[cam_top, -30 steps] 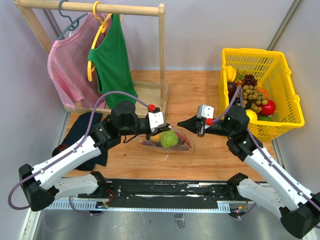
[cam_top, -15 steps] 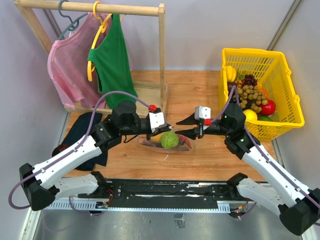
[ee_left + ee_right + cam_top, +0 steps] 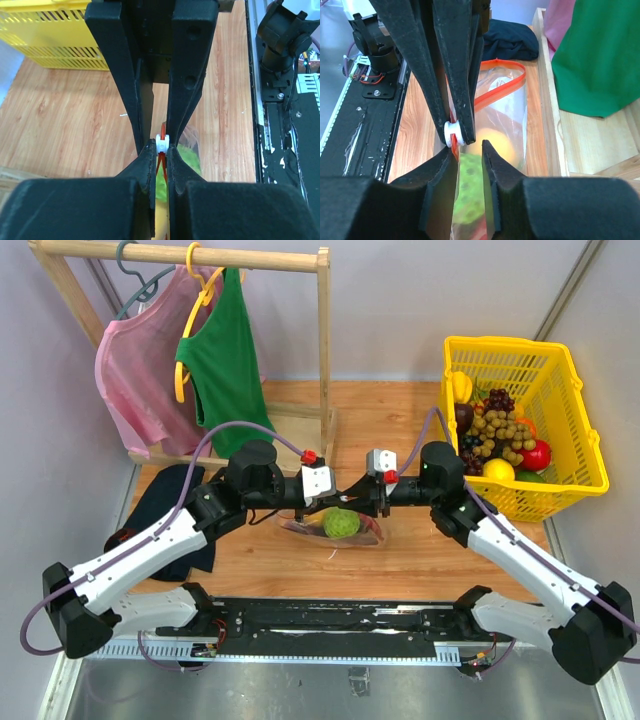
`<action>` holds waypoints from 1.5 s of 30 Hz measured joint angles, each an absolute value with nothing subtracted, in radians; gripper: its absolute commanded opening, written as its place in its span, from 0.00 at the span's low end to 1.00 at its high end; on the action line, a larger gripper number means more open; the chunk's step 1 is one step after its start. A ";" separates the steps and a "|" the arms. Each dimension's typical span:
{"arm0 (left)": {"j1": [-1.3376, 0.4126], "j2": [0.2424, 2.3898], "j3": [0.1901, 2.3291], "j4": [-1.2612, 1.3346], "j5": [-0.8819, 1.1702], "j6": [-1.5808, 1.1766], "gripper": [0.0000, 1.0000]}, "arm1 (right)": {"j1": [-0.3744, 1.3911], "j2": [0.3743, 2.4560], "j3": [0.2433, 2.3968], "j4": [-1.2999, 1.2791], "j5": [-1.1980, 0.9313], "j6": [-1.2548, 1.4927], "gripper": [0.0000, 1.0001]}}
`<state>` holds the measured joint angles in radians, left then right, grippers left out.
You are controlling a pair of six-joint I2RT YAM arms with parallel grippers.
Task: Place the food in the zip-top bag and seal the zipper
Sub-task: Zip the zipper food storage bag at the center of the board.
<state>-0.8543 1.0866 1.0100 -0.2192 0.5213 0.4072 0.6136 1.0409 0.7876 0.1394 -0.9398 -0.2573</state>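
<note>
Left hand (image 3: 160,150) clamped on zipper (image 3: 495,96) at white slider (image 3: 161,142). Right hand (image 3: 469,150) part-open astride strip: should pinch beside slider, keep strip taut, pull straight.

Both arms stretch forward and bend inward, wrists level, so the grippers meet tip to tip. The left gripper (image 3: 337,502) is pinched tight on the zipper (image 3: 500,62); the right gripper (image 3: 350,500) faces it head-on — fingers (image 3: 437,170) slightly parted, their tips just beside the left's.

Wooden table (image 3: 400,420) carries yellow basket (image 3: 560,495), clothes rack (image 3: 323,340), dark cloth (image 3: 170,495), zip-top bag (image 3: 370,530).
</note>
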 measured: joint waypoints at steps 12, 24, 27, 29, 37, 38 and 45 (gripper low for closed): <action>-0.854 1.095 1.023 -0.228 0.492 0.411 0.00 | 0.631 1.025 0.795 0.112 -0.863 -0.274 0.01; -0.855 1.096 1.074 -0.320 0.423 0.422 0.01 | 0.630 0.970 0.789 0.116 -0.828 -0.280 0.01; -0.855 1.101 1.086 -0.347 0.400 0.422 0.03 | 0.627 0.962 0.778 0.129 -0.826 -0.274 0.01; -0.855 1.106 1.093 -0.360 0.385 0.422 0.05 | 0.626 0.959 0.774 0.135 -0.826 -0.270 0.01; -0.855 1.108 1.095 -0.359 0.387 0.405 0.00 | 0.626 0.959 0.773 0.153 -0.847 -0.262 0.02; -0.855 1.108 1.095 -0.357 0.391 0.403 0.00 | 0.626 0.960 0.773 0.153 -0.849 -0.262 0.05; -0.855 1.108 1.095 -0.345 0.429 0.403 0.00 | 0.626 0.972 0.775 0.150 -0.886 -0.270 0.29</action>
